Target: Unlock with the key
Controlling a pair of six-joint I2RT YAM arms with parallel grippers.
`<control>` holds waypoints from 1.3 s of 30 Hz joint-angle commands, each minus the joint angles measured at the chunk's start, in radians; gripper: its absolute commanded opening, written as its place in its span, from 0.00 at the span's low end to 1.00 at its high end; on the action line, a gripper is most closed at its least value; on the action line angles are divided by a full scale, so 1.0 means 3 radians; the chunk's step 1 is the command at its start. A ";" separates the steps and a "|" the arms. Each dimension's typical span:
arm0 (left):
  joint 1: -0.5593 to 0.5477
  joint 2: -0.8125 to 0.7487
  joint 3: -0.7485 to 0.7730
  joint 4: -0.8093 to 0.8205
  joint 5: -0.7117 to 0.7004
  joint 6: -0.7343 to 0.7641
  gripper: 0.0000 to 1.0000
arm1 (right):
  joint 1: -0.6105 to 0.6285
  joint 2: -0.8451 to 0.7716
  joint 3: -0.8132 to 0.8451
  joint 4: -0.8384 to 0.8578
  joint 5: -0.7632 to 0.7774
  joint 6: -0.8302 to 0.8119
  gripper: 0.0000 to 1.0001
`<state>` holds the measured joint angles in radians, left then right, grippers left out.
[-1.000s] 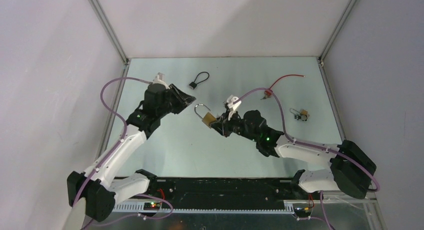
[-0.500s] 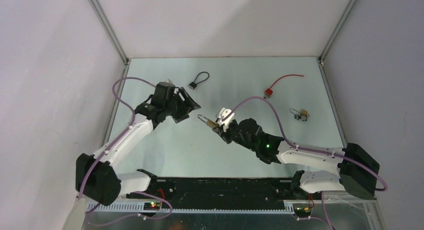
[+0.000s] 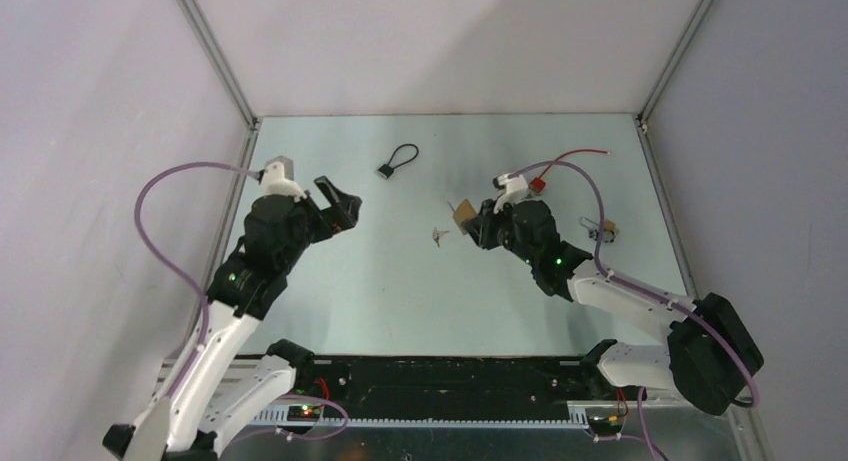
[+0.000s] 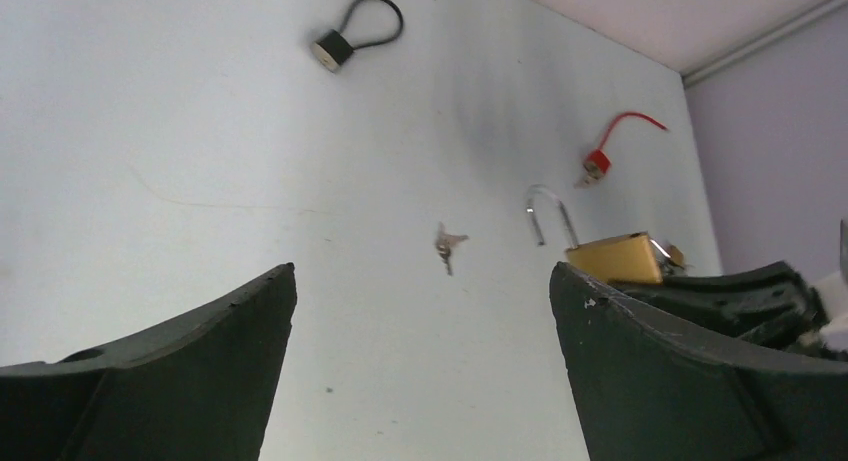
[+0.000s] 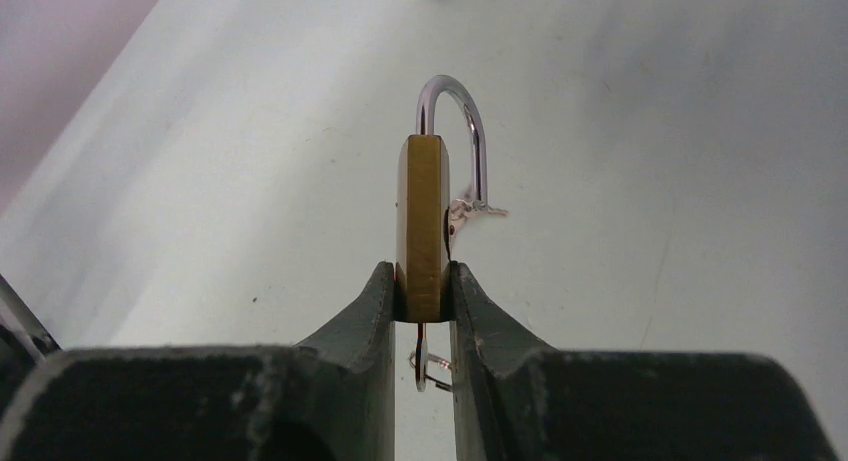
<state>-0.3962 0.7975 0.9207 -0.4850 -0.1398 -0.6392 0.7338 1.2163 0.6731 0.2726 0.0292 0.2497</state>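
My right gripper is shut on a brass padlock, pinching its body edge-on between both fingers. The silver shackle points away from me, and in the left wrist view one leg of the shackle seems to stand free of the body. A key with a small ring hangs from the lock's underside between my fingers. A small loose bunch of keys lies on the table just left of the padlock. My left gripper is wide open and holds nothing, well left of the keys.
A black cable lock lies at the back centre. A red cable lock lies at the back right. A small lock with keys sits by the right wall. Metal frame rails border the table.
My left gripper opened and drew back to the left, away from the padlock. My right gripper carried the padlock right and farther back. A bunch of keys now lies on the table.
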 commanded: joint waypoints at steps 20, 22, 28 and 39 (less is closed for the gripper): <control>0.0014 -0.0901 -0.0698 0.0183 -0.1194 0.1215 1.00 | -0.1828 0.1092 -0.0137 0.0555 -0.1068 0.1592 0.00; 0.0016 -0.0912 -0.0740 0.0224 -0.1204 0.1226 1.00 | -0.1970 0.1149 -0.0133 0.0573 -0.1133 0.1613 0.00; 0.0019 -0.0905 -0.0834 0.0314 -0.1218 0.1278 1.00 | -0.2328 0.1220 -0.0096 0.0539 -0.1286 0.1551 0.03; 0.0015 -0.0915 -0.0850 0.0382 -0.1201 0.1292 1.00 | -0.2752 0.1325 0.0119 0.0221 -0.1379 0.1435 0.62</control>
<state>-0.3962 0.5297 0.6662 -0.4202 -0.4774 -0.2687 -0.0612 1.6276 0.6491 0.3450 -0.3801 0.7021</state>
